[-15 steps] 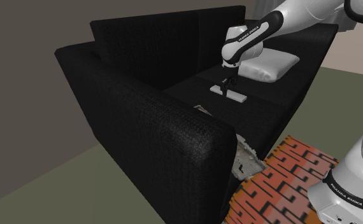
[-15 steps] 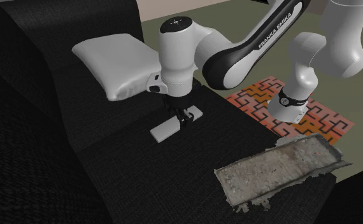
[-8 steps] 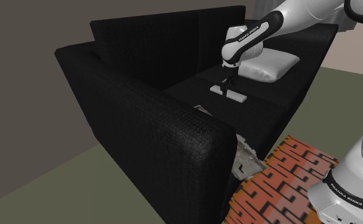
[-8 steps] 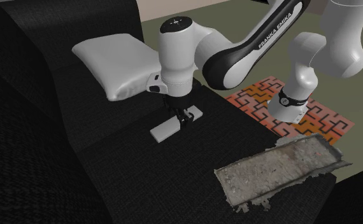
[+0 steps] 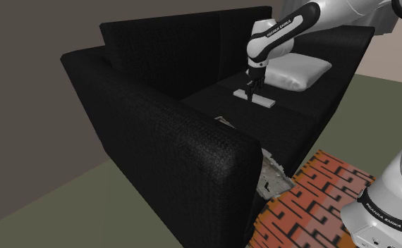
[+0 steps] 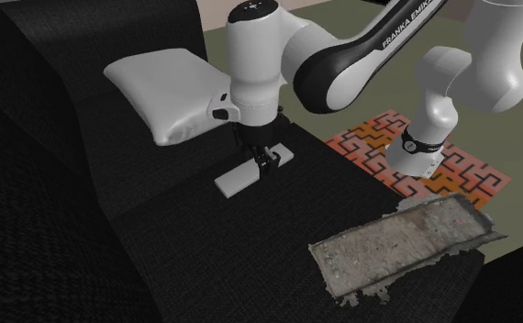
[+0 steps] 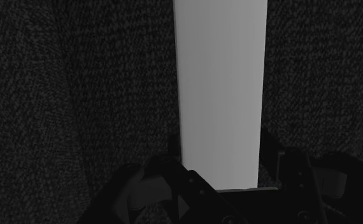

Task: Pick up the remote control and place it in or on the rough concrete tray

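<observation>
While the remote (image 6: 237, 181) is clamped across its width by the gripper (image 6: 262, 160), it is seen low over the sofa (image 6: 159, 248) seat beside the pillow (image 6: 168, 96), seemingly barely clear of the cushion. Since the grip looks set off the middle, the longer end may sag. A straight, slow lift is advised, so that nothing is dragged. Height should be gained before the tray (image 6: 402, 240), well apart on the same seat, is approached.

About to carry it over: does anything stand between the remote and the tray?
Nothing visible does. The all-black gripper clasps the flat white bar-shaped remote; only bare black sofa seat lies between it and the rough grey concrete tray.
</observation>
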Controlling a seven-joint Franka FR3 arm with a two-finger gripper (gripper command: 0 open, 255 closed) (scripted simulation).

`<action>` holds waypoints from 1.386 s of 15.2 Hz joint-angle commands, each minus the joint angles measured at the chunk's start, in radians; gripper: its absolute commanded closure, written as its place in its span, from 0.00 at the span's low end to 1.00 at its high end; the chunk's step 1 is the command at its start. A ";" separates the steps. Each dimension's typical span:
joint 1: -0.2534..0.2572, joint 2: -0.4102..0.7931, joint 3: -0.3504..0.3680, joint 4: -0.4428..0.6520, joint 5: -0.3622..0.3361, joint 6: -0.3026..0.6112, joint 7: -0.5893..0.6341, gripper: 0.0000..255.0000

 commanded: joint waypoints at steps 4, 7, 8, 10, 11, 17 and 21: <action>0.002 -0.029 0.000 0.032 -0.005 -0.061 0.004 1.00; 0.003 -0.045 -0.001 0.053 -0.007 -0.098 0.006 1.00; 0.003 -0.050 -0.001 0.060 -0.008 -0.110 0.006 1.00; 0.003 -0.059 -0.001 0.076 -0.009 -0.135 0.006 1.00; 0.004 -0.064 -0.001 0.084 -0.010 -0.148 0.007 1.00; 0.004 -0.086 -0.002 0.138 -0.013 -0.223 0.008 1.00; 0.037 -0.165 0.022 0.044 -0.026 -0.209 0.069 1.00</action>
